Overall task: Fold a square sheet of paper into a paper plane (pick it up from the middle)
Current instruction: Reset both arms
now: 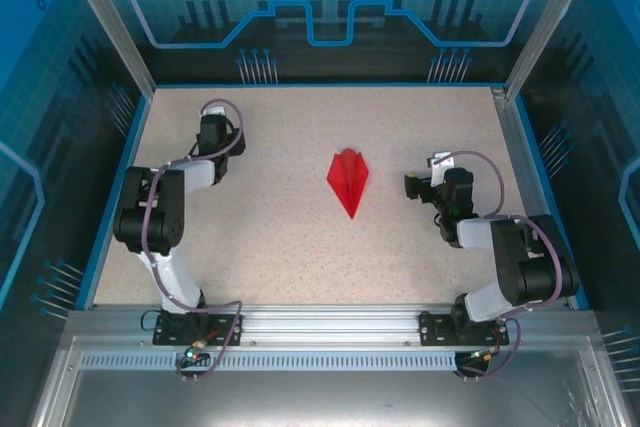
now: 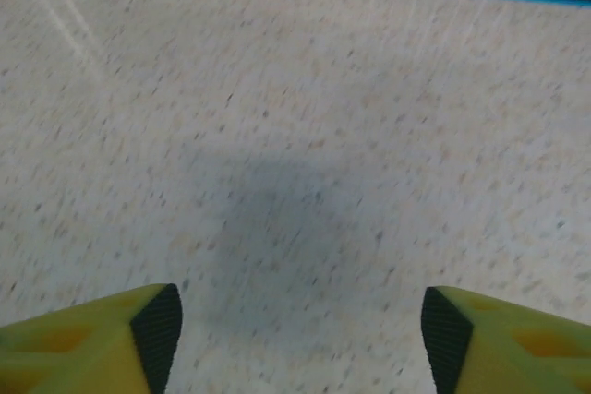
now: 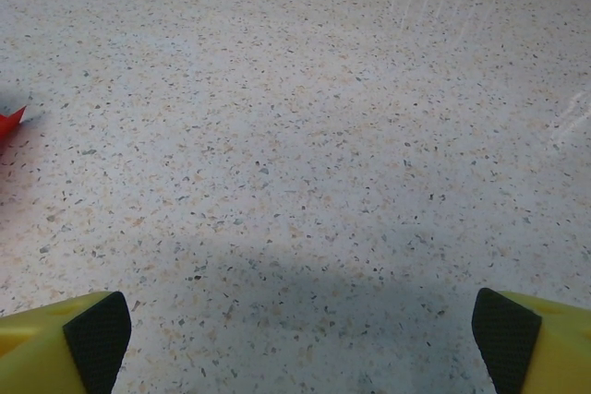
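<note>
Evidently the folding itself is finished. The small bright red paper dart [image 1: 348, 179], a narrow triangle with a centre crease, lies flat near the middle of the speckled beige table [image 1: 260, 237], and in the top view its sharp tip points to 6 o'clock. The step in hand looks like the close of the task, with both arms held off from the dart.

The left gripper [image 2: 300, 339] hovers over bare tabletop at about 10 o'clock from the dart and well apart from it. Its jaws are partly open with nothing between them. The right gripper [image 3: 300, 334] sits at 3 o'clock of the dart, near but not touching, and is wide open and likewise empty (a sliver of red paper shows at 9 o'clock in its wrist view).

Any further move probably calls only for keeping clear, or for a light pinch at the crease. Nothing lies between either gripper and the dart, and the blue rim [image 1: 320, 85] at 12 o'clock is far off.
</note>
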Controlling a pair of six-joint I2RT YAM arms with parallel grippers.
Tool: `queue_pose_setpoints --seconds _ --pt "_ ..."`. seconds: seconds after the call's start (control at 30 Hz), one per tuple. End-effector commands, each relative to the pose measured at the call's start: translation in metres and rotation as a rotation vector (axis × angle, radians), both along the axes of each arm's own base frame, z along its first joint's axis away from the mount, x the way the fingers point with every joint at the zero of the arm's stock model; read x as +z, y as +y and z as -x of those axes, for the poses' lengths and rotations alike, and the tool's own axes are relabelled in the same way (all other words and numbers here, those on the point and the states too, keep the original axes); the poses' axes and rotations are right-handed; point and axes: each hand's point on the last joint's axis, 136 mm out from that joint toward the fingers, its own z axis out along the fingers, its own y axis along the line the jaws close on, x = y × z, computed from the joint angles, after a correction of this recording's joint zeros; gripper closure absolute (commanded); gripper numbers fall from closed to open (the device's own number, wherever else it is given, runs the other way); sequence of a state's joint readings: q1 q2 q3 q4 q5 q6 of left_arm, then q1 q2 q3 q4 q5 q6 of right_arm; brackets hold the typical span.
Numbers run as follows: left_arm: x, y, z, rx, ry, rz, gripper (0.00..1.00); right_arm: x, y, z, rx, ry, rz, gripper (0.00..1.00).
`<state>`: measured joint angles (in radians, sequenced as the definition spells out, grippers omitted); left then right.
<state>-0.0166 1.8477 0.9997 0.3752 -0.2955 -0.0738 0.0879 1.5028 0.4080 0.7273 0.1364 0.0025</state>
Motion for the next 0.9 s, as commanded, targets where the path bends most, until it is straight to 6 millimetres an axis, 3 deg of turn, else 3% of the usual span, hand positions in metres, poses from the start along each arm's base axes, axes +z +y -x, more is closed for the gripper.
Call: queue_pose_setpoints --seconds 0.0,0.07,0.13,0.2,0.43,0.5,0.87 --pt "0.015 -0.007 0.022 -0.057 -0.137 0.035 0.15 0.015 -0.002 -0.008 0.002 -0.056 -0.009 0.01" --pt "0.023 -0.017 0.028 -0.118 -0.120 0.015 0.15 0.015 -0.002 -0.008 0.004 -0.054 -0.008 0.01" --pt "0.046 -0.030 0.040 -0.176 -0.148 0.038 0.02 0.015 -0.002 -0.009 0.002 -0.055 -0.008 0.01" --pt "0.057 -0.024 0.054 -0.137 -0.131 0.054 0.01 0.016 -0.003 -0.009 0.001 -0.057 -0.008 0.01" --pt "0.058 -0.016 0.111 -0.118 -0.148 0.008 0.01 0.015 -0.002 -0.009 0.004 -0.055 -0.009 0.01" --pt "0.052 -0.005 0.116 -0.062 -0.166 -0.005 0.01 0.015 -0.002 -0.009 0.003 -0.054 -0.009 0.01" --pt "0.003 -0.015 0.113 -0.111 -0.171 0.036 0.01 0.016 -0.002 -0.009 0.004 -0.056 -0.010 0.01"
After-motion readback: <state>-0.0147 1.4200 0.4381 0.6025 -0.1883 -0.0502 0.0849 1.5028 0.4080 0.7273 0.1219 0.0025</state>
